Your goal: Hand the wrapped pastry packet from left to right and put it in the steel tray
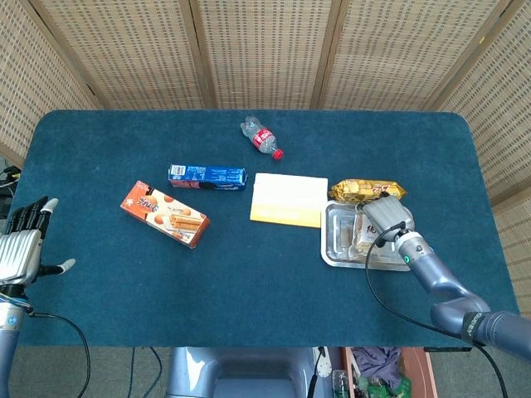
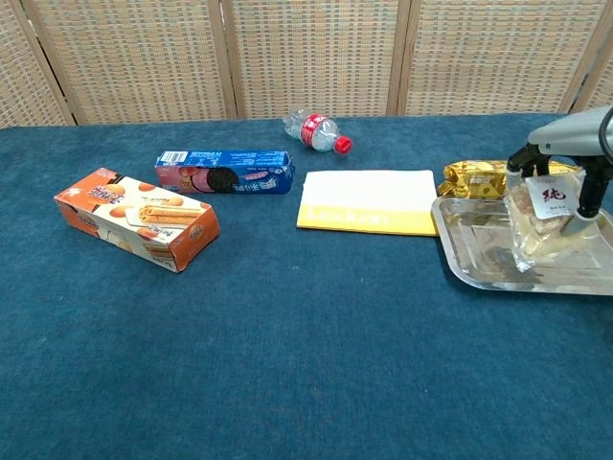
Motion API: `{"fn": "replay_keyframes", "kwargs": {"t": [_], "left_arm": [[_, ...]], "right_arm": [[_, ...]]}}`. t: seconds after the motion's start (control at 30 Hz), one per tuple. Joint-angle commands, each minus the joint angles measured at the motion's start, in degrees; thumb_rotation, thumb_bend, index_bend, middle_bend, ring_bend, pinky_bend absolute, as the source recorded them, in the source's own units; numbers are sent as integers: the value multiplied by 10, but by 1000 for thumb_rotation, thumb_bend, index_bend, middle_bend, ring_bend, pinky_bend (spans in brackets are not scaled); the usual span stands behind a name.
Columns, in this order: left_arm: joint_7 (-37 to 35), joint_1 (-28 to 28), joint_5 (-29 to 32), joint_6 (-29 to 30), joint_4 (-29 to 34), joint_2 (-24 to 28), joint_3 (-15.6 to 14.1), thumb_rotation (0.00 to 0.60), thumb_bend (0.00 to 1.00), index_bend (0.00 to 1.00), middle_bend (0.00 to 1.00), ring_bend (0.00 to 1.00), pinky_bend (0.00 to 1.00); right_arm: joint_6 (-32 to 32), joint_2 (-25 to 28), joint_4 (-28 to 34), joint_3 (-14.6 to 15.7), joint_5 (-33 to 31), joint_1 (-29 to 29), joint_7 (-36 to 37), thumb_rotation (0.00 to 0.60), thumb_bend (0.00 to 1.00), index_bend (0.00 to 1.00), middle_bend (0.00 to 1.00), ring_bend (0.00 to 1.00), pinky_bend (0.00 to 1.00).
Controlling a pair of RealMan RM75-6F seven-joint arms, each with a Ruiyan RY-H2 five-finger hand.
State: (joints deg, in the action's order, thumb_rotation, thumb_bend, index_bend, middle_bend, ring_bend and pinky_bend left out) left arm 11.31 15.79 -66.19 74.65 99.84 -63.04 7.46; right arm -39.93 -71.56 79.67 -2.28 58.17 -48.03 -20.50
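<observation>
right hand (image 2: pixel 565 153) grasping pastry packet (image 2: pixel 544 222) in steel tray (image 2: pixel 479 257) | left hand (image 1: pixel 23 245) released, fingers spread

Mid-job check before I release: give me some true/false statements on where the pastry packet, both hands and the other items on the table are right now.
1. The right hand holds the wrapped pastry packet over the steel tray. True.
2. The left hand is holding the orange biscuit box. False: it is open, holds nothing and is off at the table's edge.
3. The bottle stands upright. False: it lies on its side.
4. The gold snack bag lies behind the tray, outside it. True.
5. The blue cookie box is inside the tray. False: it lies on the table, left of the yellow pad.
</observation>
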Motion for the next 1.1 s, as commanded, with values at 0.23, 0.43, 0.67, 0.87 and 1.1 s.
{"fn": "replay_keyframes", "kwargs": {"t": [0.23,0.43,0.67,0.87,1.1], "left_arm": [[-10,-3,-8,1,4,5,0,600,0,0,0,0,0],[-17,-9,-23,6,7,8,-5,600,0,0,0,0,0],[-14,-19,-54,18,8,4,-20,600,0,0,0,0,0],[-29,-34,-83,38,8,4,-32,600,0,0,0,0,0],[-43,-46,-108,53,5,10,-40,600,0,0,0,0,0]], "right_arm": [[-62,43,74,-19,-2,21,10,600,0,0,0,0,0],[-212,119,187,-13,97,100,36,600,0,0,0,0,0],[-394,110,187,27,234,217,89,600,0,0,0,0,0],[-504,70,149,51,287,300,118,600,0,0,0,0,0],[-552,45,122,65,316,352,118,600,0,0,0,0,0]]}}
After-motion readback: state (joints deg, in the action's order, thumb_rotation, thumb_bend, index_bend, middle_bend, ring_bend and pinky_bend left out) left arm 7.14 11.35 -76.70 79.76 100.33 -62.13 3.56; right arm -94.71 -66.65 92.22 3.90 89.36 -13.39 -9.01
